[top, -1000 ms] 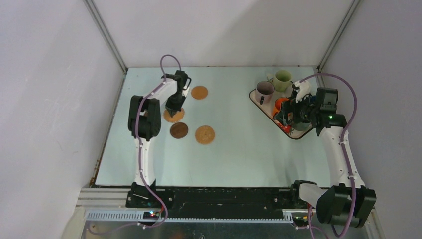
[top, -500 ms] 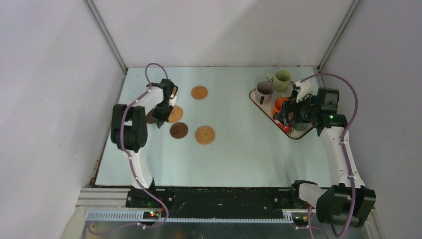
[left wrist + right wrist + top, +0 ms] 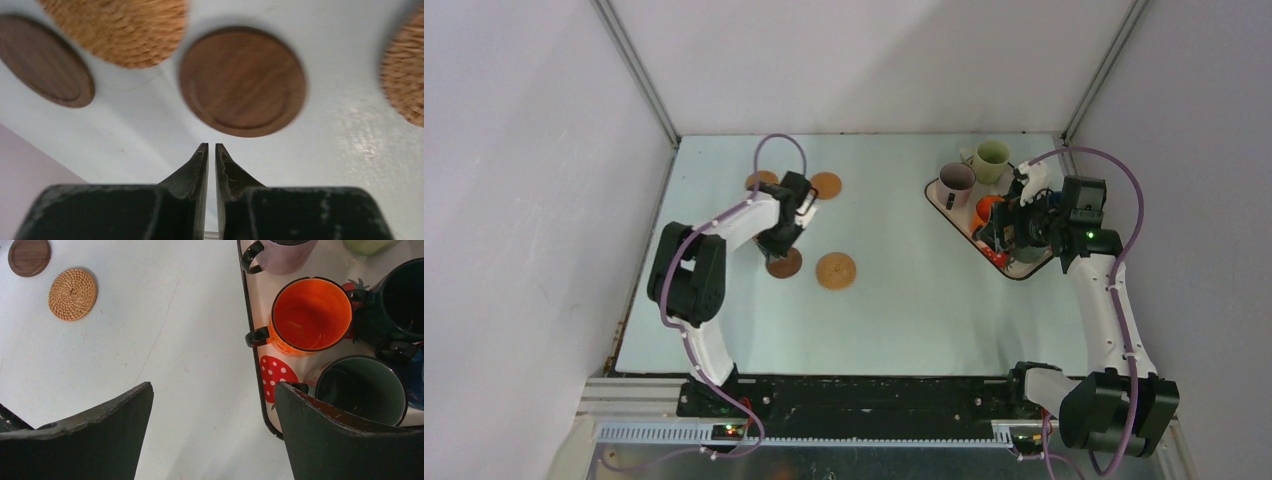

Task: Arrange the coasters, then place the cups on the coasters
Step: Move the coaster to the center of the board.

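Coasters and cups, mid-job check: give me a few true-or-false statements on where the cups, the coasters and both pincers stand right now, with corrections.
1. The orange cup sits on a coaster. False: it stands in the tray among other cups.
2. The left pincer holds nothing, and its jaws are almost together. True.
3. The right pincer is clamped on a cup. False: its jaws stand wide apart and empty, above the tray's edge.
4. A dark brown coaster lies flat just ahead of the left pincer's tips. True.
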You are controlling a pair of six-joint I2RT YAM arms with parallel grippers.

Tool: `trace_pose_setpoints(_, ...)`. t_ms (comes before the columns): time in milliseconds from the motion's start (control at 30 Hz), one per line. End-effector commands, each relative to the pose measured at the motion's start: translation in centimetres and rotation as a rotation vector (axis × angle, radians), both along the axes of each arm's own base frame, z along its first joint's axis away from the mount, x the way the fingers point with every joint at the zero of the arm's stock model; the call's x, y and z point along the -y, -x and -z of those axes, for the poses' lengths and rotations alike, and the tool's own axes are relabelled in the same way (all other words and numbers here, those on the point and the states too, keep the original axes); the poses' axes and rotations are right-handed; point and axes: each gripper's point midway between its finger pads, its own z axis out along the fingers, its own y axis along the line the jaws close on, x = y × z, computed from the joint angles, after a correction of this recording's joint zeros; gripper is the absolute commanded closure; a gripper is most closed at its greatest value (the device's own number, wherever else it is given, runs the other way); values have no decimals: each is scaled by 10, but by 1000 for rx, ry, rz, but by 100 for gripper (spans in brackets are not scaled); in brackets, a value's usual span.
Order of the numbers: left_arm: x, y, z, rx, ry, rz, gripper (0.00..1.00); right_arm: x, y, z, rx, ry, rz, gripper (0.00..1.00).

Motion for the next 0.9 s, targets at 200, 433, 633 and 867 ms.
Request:
trace_pose_setpoints(200,58,6,-8,69,-14,243,53,-1,1,-6,20,-16,-6,5)
trace_pose_setpoints(433,81,15,7,21,-33,324,41,-1,2,-7,25,-16,-8,5)
trace_pose_setpoints(633,97,23,17,-5,-37,370,40,-1,3,-9,31,-17,-9,5)
trace_pose_setpoints(867,100,13,31,11,-90,359,43,-2,3,-10,34,-20,-12,5)
